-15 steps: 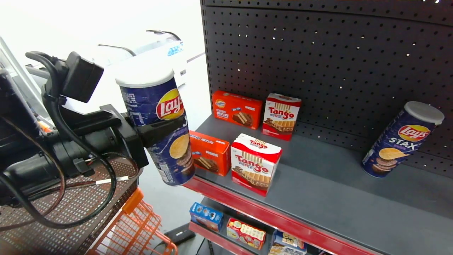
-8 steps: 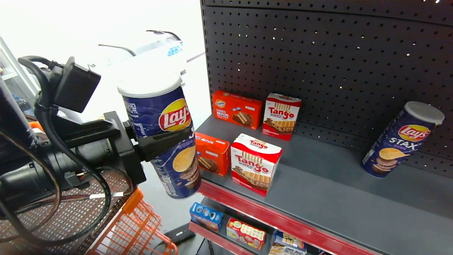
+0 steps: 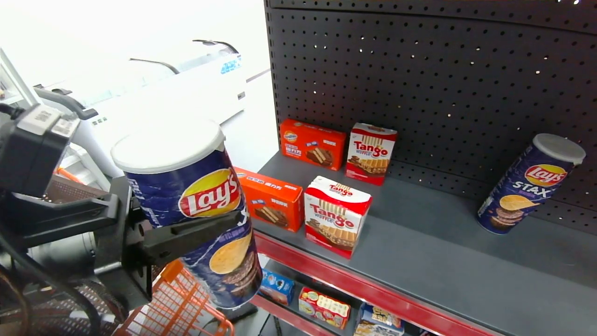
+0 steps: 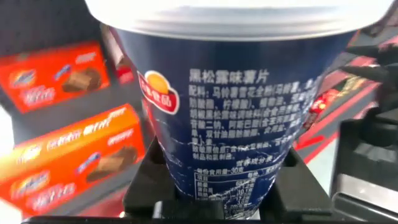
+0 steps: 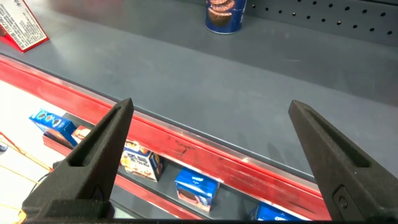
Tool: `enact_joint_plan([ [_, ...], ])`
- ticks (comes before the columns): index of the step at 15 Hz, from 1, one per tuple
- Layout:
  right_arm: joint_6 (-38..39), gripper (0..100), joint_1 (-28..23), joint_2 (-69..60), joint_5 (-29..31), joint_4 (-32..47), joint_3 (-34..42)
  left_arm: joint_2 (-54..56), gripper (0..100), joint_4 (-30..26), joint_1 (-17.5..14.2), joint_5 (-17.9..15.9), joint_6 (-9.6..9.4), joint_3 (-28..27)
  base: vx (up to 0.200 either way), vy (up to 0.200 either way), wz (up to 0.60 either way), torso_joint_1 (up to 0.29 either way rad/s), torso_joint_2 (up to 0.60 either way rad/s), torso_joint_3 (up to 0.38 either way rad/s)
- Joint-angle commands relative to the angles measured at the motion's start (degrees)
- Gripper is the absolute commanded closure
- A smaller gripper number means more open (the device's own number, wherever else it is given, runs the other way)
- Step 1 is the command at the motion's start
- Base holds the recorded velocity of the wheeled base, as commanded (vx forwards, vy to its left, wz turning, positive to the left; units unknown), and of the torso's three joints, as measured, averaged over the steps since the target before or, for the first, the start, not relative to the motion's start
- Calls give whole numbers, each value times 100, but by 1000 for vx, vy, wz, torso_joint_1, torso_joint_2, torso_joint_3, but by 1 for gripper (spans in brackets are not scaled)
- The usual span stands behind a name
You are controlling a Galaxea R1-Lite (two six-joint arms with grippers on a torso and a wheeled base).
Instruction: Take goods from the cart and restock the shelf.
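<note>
Head view: the left gripper (image 3: 200,221) is clamped around the middle of a chip can (image 3: 186,186). The can is dark blue with a white lid and a red-and-yellow badge, and chips are pictured low on its side. It hangs slightly tilted, off the left front corner of the grey shelf (image 3: 419,261) and above the orange cart (image 3: 177,303). Nearest it on the shelf is an orange box (image 3: 270,198), then a red-and-white wafer box (image 3: 336,215). Another orange box (image 3: 313,143) and another wafer box (image 3: 371,153) stand at the back. A second can (image 3: 529,184) stands near the pegboard far to the right.

Left wrist view: the chip can (image 4: 242,124) shows its back label of white print, with the black fingers (image 4: 155,186) pressed to its sides. Two orange boxes (image 4: 68,162) lie beyond it.

Right wrist view: the right gripper (image 5: 217,162) has its fingers wide apart and holds nothing. It is over the shelf's red front edge (image 5: 186,140), with small packets (image 5: 196,190) on the level below.
</note>
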State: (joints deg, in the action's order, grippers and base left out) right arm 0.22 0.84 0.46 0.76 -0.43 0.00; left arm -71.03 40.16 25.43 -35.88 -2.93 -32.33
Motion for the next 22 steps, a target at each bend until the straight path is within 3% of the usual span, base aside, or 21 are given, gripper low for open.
enact_joint_plan([
  [1, 4, 0, 4, -2, -5, -1, 0, 72, 100, 1, 59, -77, 3, -107, 0, 0, 0, 0, 0, 0],
  [5, -4, 0, 4, -2, -14, -1, 0, 28, 100, 1, 243, -376, 3, -124, 0, 0, 0, 0, 0, 0],
  [10, 4, 0, 4, -2, -23, -1, 0, -60, 100, 10, 261, -394, 3, -168, 0, 0, 0, 0, 0, 0],
  [16, 4, 0, 4, -2, -23, -1, 0, -569, 100, 10, 384, -385, 3, -836, 0, 0, 0, 0, 0, 0],
  [22, 4, 0, 4, -2, -23, -1, 0, -569, 100, 10, 586, -394, 3, -836, 0, 0, -600, 4, 2, 3],
])
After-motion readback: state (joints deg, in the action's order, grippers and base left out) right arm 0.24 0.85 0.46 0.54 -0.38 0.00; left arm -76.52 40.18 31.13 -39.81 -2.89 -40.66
